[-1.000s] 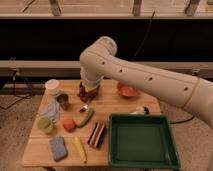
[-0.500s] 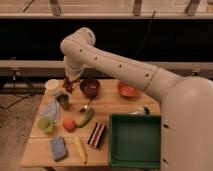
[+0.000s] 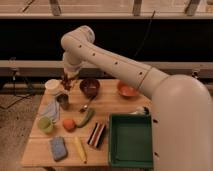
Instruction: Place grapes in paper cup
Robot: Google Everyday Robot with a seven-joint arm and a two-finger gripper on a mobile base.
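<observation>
One gripper is hanging just right of the paper cup. Its jaws are clenching the grapes, holding them beside the cup's rim.

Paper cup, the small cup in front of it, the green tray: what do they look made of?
Paper cup: matte white paper, no glare. Small cup: likely metal, grey with a dull sheen. Green tray: probably plastic, even colour, smooth walls; not certain. The gripper hangs just beside the paper cup's rim, dark grapes at its tip.
</observation>
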